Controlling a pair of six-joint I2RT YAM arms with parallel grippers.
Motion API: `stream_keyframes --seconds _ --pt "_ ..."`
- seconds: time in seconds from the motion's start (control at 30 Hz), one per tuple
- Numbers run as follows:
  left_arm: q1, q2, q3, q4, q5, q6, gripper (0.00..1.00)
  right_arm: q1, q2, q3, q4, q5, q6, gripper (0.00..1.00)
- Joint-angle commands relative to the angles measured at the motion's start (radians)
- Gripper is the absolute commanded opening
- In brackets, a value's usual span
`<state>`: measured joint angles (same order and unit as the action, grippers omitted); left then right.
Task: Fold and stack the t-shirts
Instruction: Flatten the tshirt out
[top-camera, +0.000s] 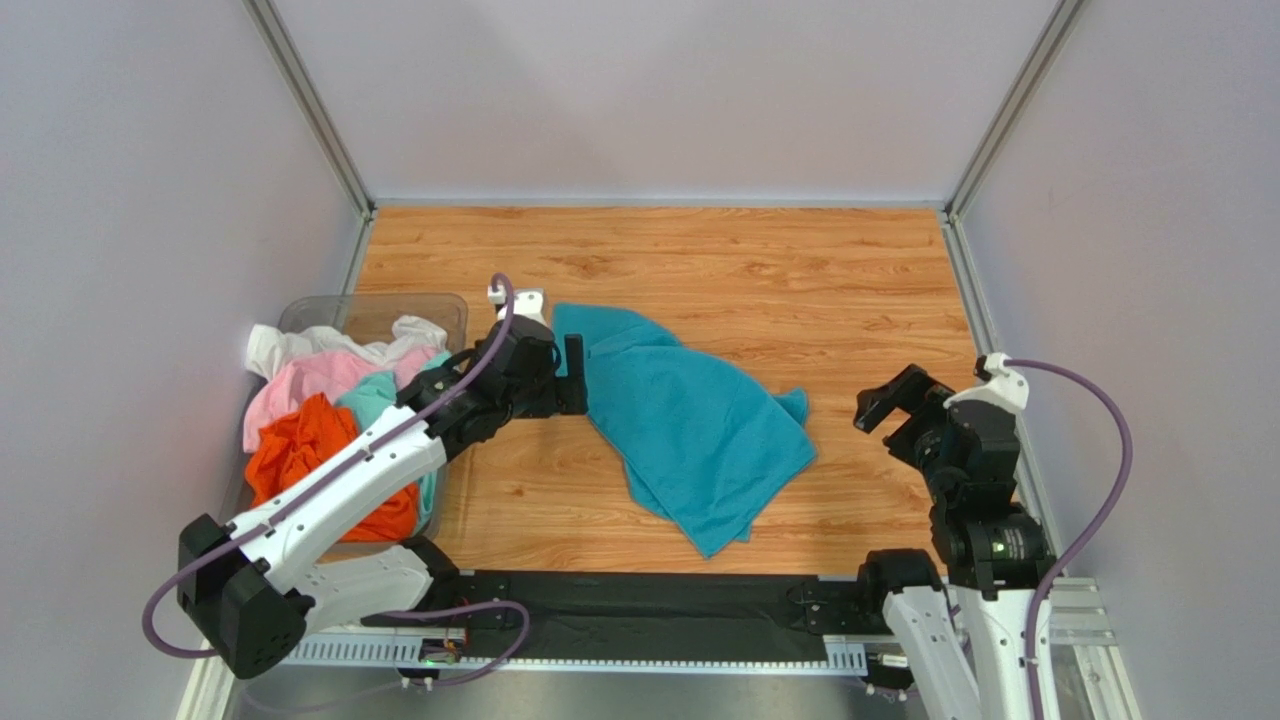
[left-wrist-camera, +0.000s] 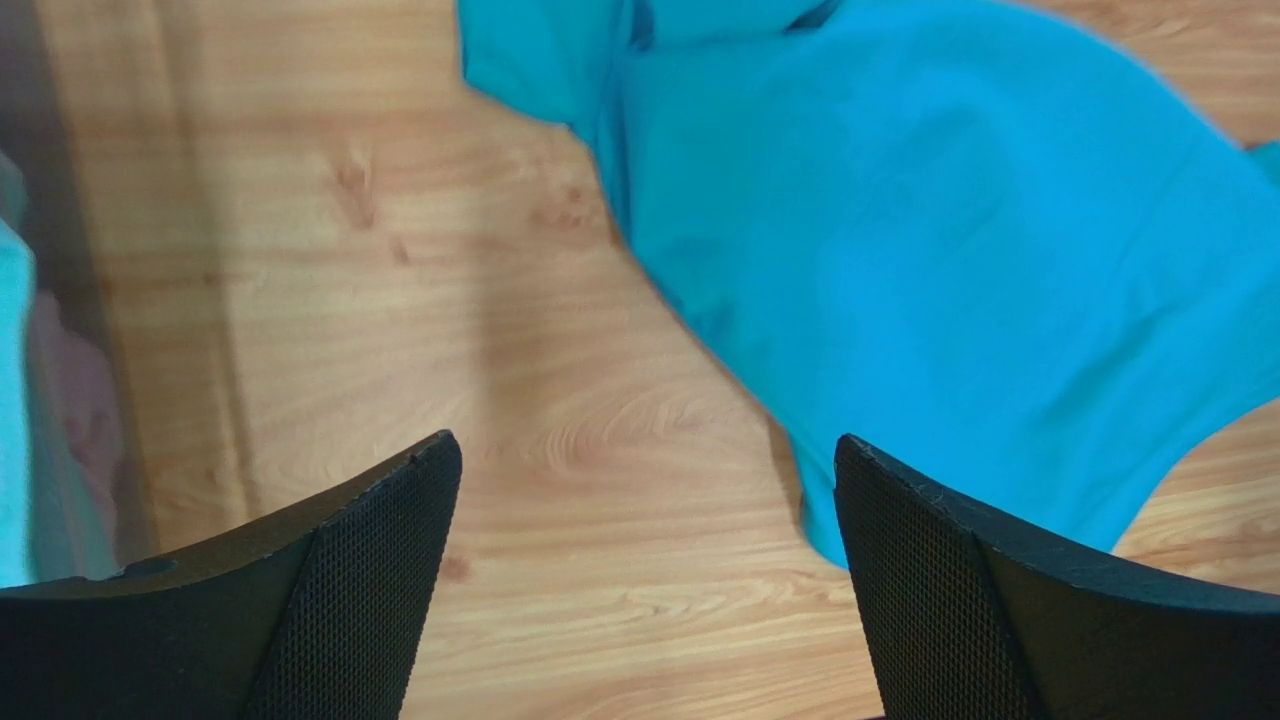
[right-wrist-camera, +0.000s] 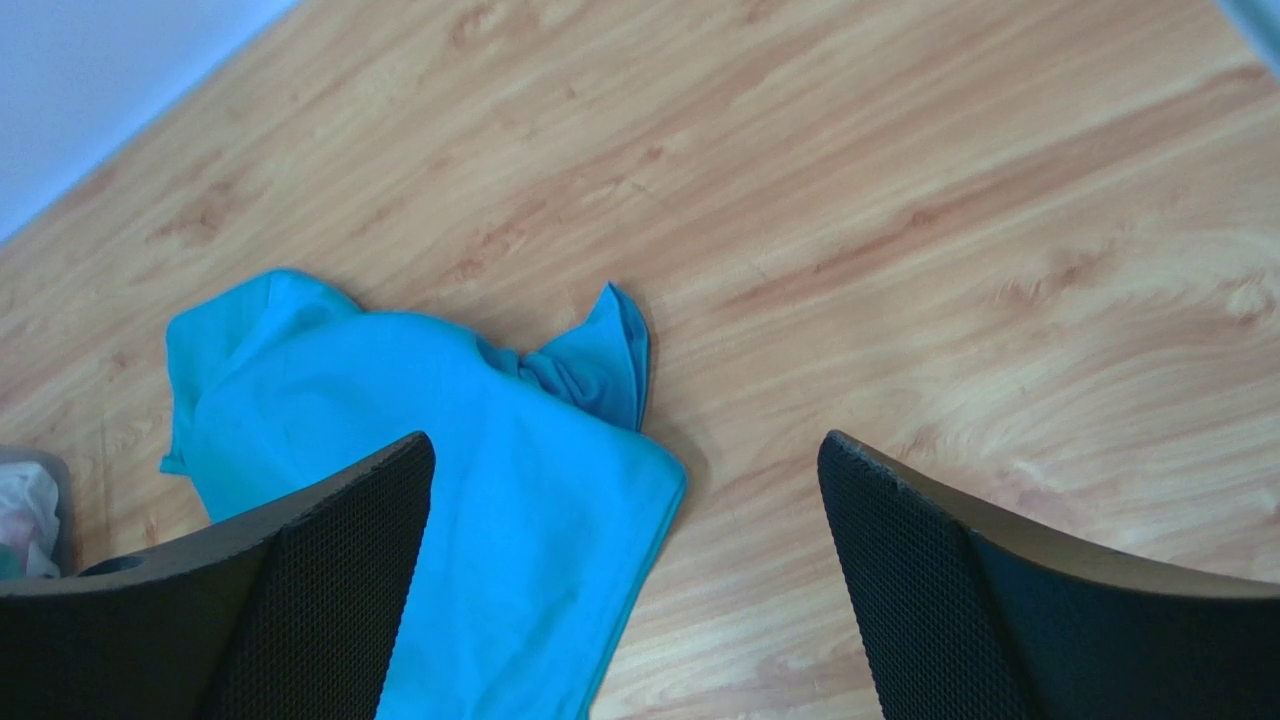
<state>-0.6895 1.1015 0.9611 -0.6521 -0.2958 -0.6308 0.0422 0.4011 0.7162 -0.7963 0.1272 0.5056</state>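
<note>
Black mesh-textured fingers (left-wrist-camera: 361, 585) of the left gripper (left-wrist-camera: 646, 450) are standing wide apart, gripping nothing, beside the left edge of the crumpled teal-blue cloth t-shirt (top-camera: 691, 428) lying mid-frame on the wooden table (top-camera: 842, 270). At right, the right gripper (top-camera: 890, 402) is gaping empty too. Far left, an orange t-shirt (top-camera: 308, 450), pink t-shirt (top-camera: 301, 383), white t-shirt (top-camera: 413, 333) and light aqua t-shirt (top-camera: 371, 398) are lying heaped in a clear plastic bin (top-camera: 361, 305).

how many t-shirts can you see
5: teal shirt lying on the table; white shirt, pink shirt, light aqua shirt and orange shirt piled in the bin, left side. More may be hidden underneath.
</note>
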Motion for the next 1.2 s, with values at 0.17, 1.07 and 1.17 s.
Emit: stream_keyframes --seconds 0.17,1.07,1.17 --pt "0.001 -0.003 -0.211 0.106 0.124 -0.156 1.00 0.033 0.102 -0.040 -0.152 -0.345 0.040 1.00" --pt "0.113 -0.115 -0.338 0.108 0.135 -0.208 1.00 1.282 1.025 0.135 0.160 0.154 0.286 0.82" --pt "0.122 -0.132 -0.344 0.091 0.126 -0.211 1.00 1.280 1.061 0.118 0.160 0.138 0.318 0.77"
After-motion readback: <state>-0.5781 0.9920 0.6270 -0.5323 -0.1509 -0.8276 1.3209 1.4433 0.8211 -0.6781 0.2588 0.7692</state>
